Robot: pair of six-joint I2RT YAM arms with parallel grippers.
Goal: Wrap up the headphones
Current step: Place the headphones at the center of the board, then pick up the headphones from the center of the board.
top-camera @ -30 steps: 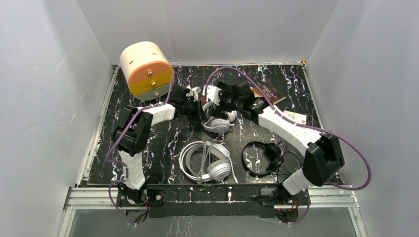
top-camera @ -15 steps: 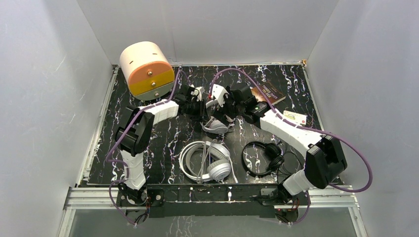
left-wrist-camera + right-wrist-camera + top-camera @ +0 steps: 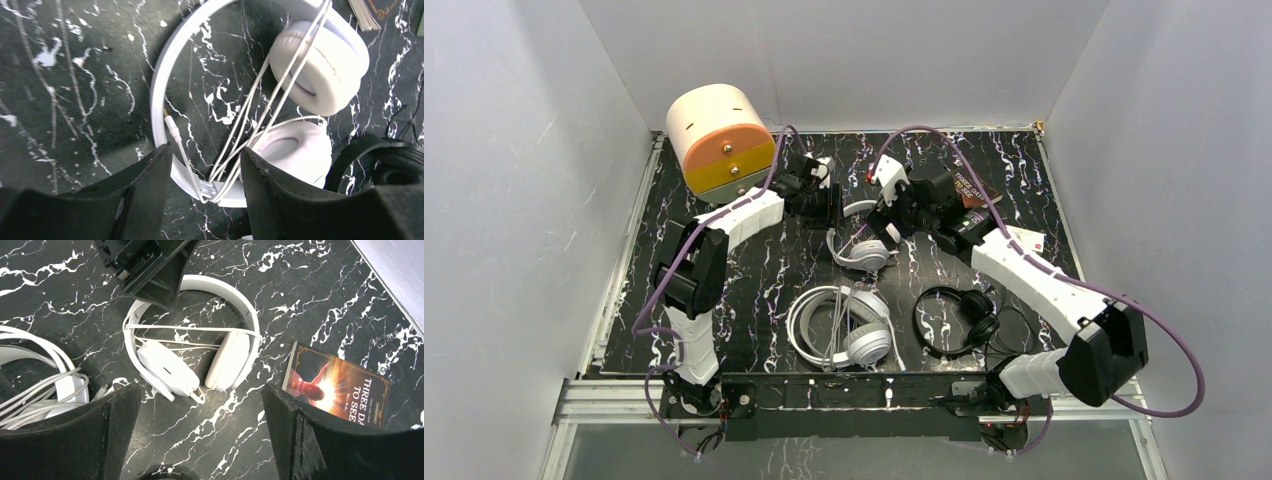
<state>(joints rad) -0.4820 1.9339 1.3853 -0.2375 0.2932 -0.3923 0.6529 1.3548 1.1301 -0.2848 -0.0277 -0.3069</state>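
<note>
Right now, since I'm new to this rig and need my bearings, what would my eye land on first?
Three corded headphone pairs on the black marbled table: the slimmer white on-ear pair mid-table by the left gripper and right gripper, the big white over-ear pair near the front, the small black pair to its right. A cream-and-orange round container stands far left.

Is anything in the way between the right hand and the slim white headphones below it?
Nothing visible does. The right hand hangs open right above the slim white headphones. The left hand, also open, hovers over their far edge, beside the path rather than in it.
</note>
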